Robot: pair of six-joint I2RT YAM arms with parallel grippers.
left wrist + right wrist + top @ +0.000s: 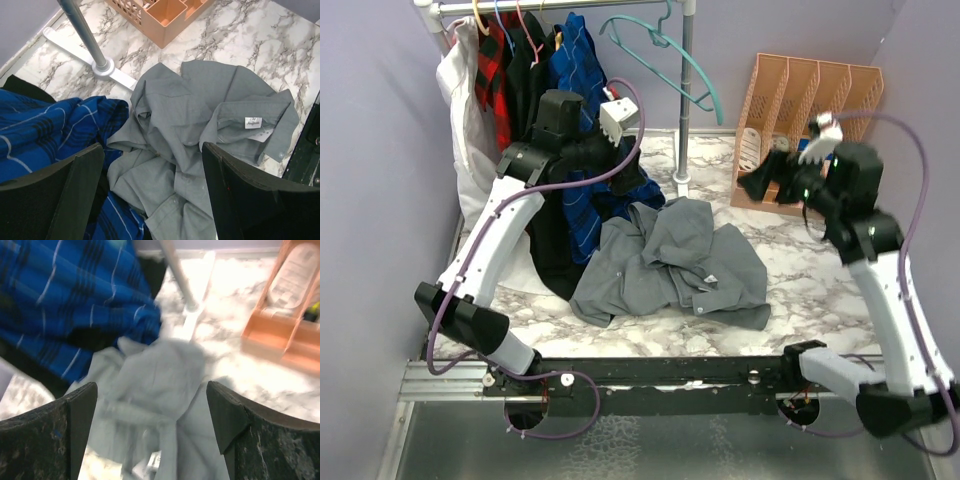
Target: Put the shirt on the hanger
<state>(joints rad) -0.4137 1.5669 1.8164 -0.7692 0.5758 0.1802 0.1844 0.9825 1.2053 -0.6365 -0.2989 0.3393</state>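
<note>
Between the widely spread fingers of the left gripper (152, 165) nothing is pinched. The shirt (200, 115) is seen directly below and ahead of them, crumpled in a heap on the marble table (240, 40). Its collar, marked by a small white label (253, 122), is turned up just beyond the right-hand finger. The blue plaid shirt (45, 130) lies against the left-hand finger's side. The right gripper (150, 405) is likewise held apart and empty, with the shirt below its gap.

The fabric is judged light, soft and limp. It can be expected to sag, fold on itself and slip along smooth plastic, so it would best be taken at the collar or a shoulder seam near the label, where the neck opening can be spread.

Label, buttons and folds are shown sharply only by the left wrist view. In the right wrist view the shirt is reduced to a pale blur. Only the top view shows the hanger (682, 62), hung on the rail just above and between the two grippers and well apart from the shirt.
</note>
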